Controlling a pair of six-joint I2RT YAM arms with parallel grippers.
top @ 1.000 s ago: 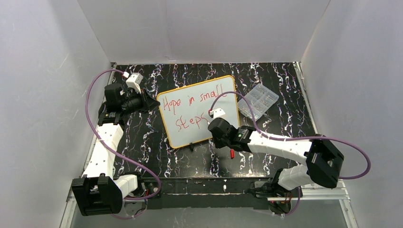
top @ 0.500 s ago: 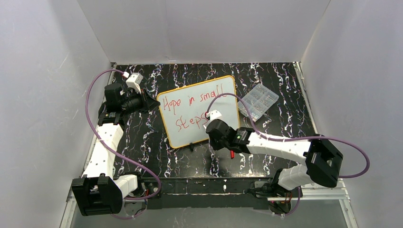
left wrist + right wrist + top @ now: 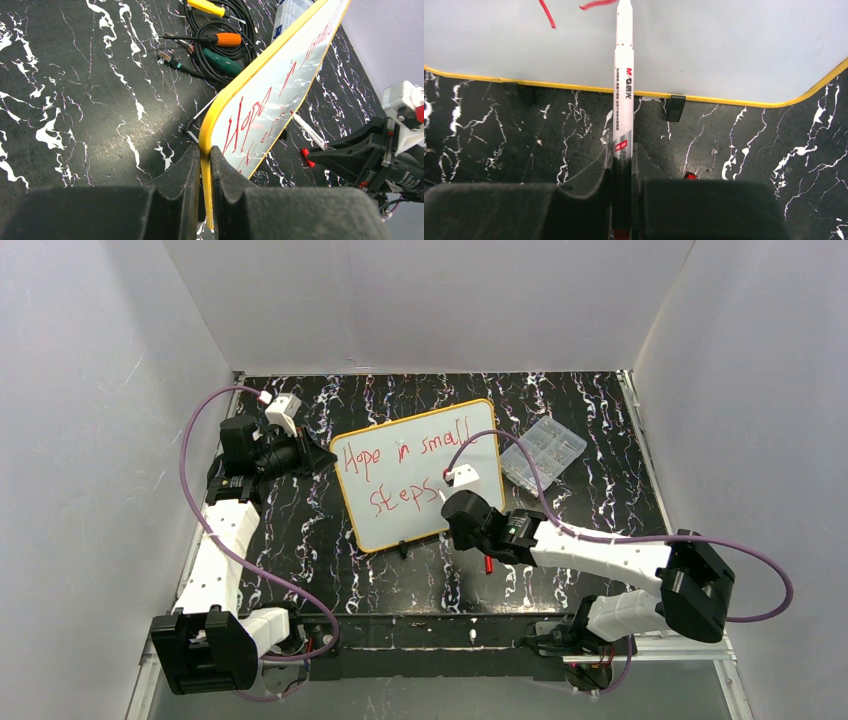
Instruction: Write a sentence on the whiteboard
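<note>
The whiteboard (image 3: 395,525), white with a yellow rim, sits tilted on the black marbled table. The sentence (image 3: 400,452) is in red: "Hope in small" above "steps". My left gripper (image 3: 325,456) is shut on the board's left rim (image 3: 216,115), its jaws (image 3: 205,155) pinching the yellow edge. My right gripper (image 3: 450,502) is shut on a white marker (image 3: 624,90). In the right wrist view it (image 3: 623,160) points the marker's tip at the board (image 3: 724,45), just beside the last red strokes. The marker (image 3: 310,132) also shows in the left wrist view.
A clear plastic parts box (image 3: 543,452) lies right of the board. A red cap (image 3: 488,563) rests on the table under my right arm. Screwdrivers and black cables (image 3: 220,40) lie behind the board. Black clips (image 3: 675,108) hold its lower rim. White walls enclose three sides.
My right gripper slid slightly left with the marker, then back right and slightly up at the end of the second line. The left gripper kept still on the rim.
</note>
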